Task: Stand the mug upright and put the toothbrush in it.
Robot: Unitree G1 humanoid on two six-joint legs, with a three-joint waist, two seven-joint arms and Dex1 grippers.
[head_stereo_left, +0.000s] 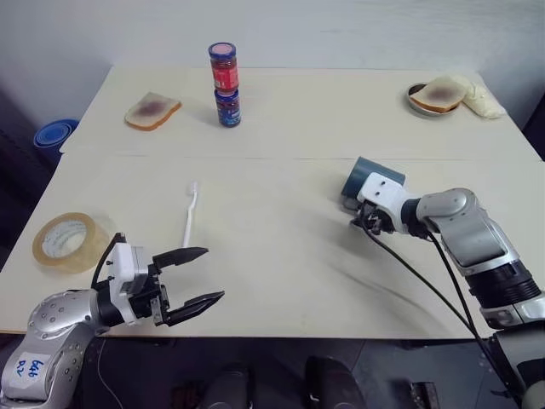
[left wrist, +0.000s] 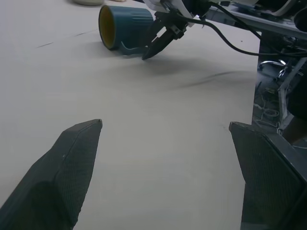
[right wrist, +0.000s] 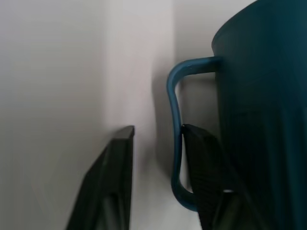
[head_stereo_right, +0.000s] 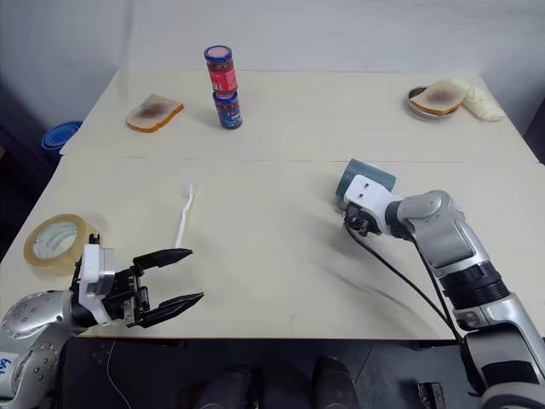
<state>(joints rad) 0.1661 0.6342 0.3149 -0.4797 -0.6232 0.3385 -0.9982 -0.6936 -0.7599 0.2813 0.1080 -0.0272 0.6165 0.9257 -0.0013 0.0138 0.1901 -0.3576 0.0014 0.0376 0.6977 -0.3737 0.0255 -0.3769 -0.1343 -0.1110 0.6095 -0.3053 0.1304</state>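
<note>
The dark teal mug (head_stereo_left: pixel 375 177) lies on its side at the table's right, its yellowish opening (left wrist: pixel 106 26) facing the left arm. My right gripper (head_stereo_left: pixel 358 220) is at its loop handle (right wrist: pixel 175 143). One finger (right wrist: pixel 206 167) sits inside the loop against the handle. The other finger (right wrist: pixel 115 167) stands outside it with a gap, so the jaws are narrowed but open. The white toothbrush (head_stereo_left: pixel 190 213) lies flat left of centre, head away from me. My left gripper (head_stereo_left: pixel 215 273) hovers wide open and empty near the front edge, just short of the toothbrush's handle end.
A tape roll (head_stereo_left: pixel 64 240) lies at the front left edge. Stacked red and blue jars (head_stereo_left: pixel 226 83) and a bread slice (head_stereo_left: pixel 152 111) sit at the back left. A plate with toast (head_stereo_left: pixel 436 95) sits back right. Blue bowls (head_stereo_left: pixel 53 135) stand off the table's left.
</note>
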